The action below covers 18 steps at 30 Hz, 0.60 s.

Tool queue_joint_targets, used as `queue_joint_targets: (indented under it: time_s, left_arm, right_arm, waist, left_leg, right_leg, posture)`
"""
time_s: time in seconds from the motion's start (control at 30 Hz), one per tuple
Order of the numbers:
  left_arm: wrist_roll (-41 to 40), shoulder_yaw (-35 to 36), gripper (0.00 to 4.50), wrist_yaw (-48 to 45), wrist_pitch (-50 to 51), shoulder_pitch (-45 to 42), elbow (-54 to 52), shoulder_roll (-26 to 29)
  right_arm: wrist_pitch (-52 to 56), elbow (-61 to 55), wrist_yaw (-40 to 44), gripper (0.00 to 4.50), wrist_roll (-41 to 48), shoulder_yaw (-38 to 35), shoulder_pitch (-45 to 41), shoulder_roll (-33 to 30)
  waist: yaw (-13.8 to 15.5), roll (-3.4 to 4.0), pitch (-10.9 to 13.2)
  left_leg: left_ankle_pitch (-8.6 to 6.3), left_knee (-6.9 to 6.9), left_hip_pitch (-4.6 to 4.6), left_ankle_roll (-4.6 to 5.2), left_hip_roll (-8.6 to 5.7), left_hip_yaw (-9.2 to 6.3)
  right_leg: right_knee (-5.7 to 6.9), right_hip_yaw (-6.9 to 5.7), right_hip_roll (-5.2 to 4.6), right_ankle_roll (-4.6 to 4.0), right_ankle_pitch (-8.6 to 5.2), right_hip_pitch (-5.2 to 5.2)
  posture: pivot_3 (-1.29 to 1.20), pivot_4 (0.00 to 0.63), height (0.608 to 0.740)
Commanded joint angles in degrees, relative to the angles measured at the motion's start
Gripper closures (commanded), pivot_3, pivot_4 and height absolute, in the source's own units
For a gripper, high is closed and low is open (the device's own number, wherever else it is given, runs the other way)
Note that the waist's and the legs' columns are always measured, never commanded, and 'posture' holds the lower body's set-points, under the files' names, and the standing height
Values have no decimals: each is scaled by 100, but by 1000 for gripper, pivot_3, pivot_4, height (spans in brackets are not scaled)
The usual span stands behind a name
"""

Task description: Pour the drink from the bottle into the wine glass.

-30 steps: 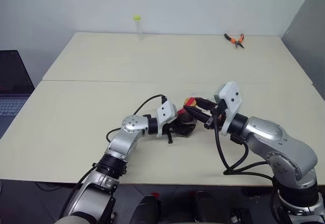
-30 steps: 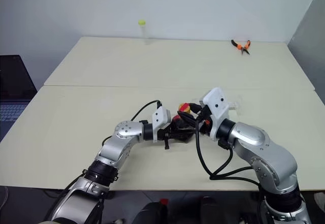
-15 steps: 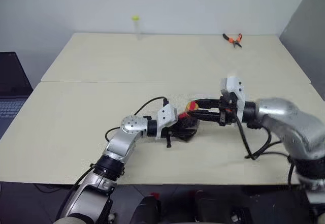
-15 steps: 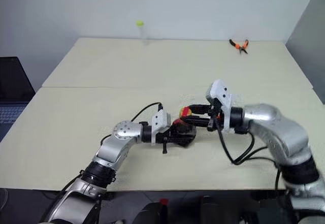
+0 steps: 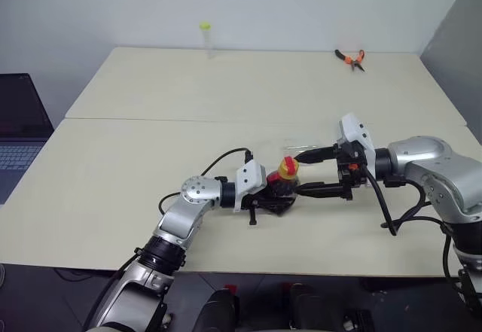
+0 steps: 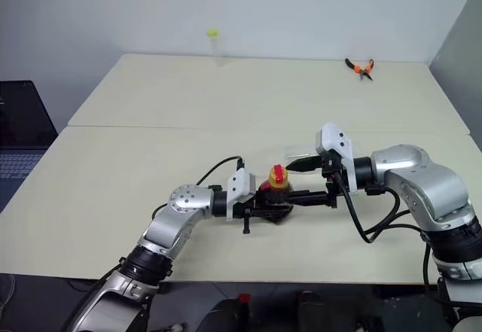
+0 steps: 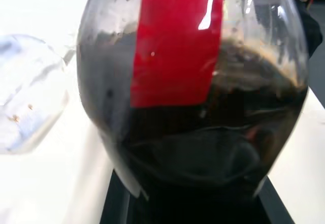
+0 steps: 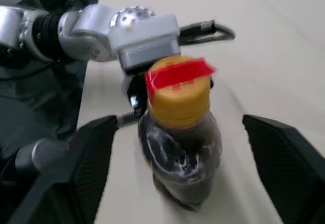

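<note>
- Near the front middle of the tabletop (image 5: 113, 159), the bottle (image 5: 284, 185) stands upright, its bulbous body clamped in the left claw (image 5: 269, 195), which comes in from the side at body height.
- Facing it from the other side, the right claw (image 5: 309, 172) is spread wide, one finger above and one below cap level, touching nothing that I can make out.
- By the look of it, the bottle is light, thin plastic: its walls probably give under pressure, so a hard squeeze could buckle it or push the drink (image 7: 203, 148) up once the cap is off.
- Dark liquid fills most of the body, so the weight sits low; the left claw's hold around the belly seems the steady place.
- The yellow cap (image 8: 179, 96) with its red strip is the part for the right claw to take; it is small and likely smooth.
- The wine glass (image 7: 28, 97) shows as a clear, blurred shape just beside the bottle; it is fragile and top-heavy.
- The tabletop is pale, matte and flat, with a seam across it; a clear tube (image 5: 204, 37) and orange pliers (image 5: 349, 58) lie well apart at the far edge, a laptop (image 5: 19, 132) off to the left.
</note>
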Motion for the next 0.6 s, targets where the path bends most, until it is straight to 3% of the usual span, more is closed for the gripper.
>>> queue_joint_targets:
  time_s: [0.03, 0.2, 0.33, 0.47, 0.6]
  left_arm:
    - [43, 139, 3759, 160, -324, -183, 125, -91]
    - [42, 85, 3761, 160, -432, -269, 316, -167]
    - [56, 80, 3761, 160, -527, -385, 515, -253]
    - [61, 82, 3761, 154, -568, -419, 575, -293]
    - [73, 87, 3761, 160, -606, -414, 624, -301]
  right_arm:
    - [194, -1474, -1452, 164, 194, -612, 284, 459]
    - [322, -2209, -2577, 164, -165, -303, 707, 898]
    - [32, -1927, -3260, 164, -1163, 265, 750, 1024]
    - [-132, -1673, -3321, 164, -1437, 166, 871, 1012]
    - [-127, -1649, -3182, 164, -1142, -289, 1098, 972]
  waist:
    - [-5, 1, -1]
    - [-5, 0, -2]
    - [-7, -1, -2]
    - [-10, 0, -2]
    - [-9, -1, -2]
  left_leg:
    - [0, -1, 0, 0, 1, 1]
    - [1, 2, -1, -1, -6, -1]
    - [1, 2, 3, -1, -8, 0]
    - [2, 1, 4, -3, -8, 7]
    - [1, 0, 3, -2, -8, 8]
  right_leg:
    - [3, 3, 1, 0, 0, -3]
    - [1, 0, 0, 1, 0, 1]
    - [3, -8, 3, 2, 0, 1]
    - [1, -6, 23, 2, 0, 0]
    - [0, -5, 23, 3, 0, 0]
  posture:
    - [0, 150, 740]
    - [0, 150, 740]
    - [0, 150, 740]
    - [0, 150, 740]
    - [0, 150, 740]
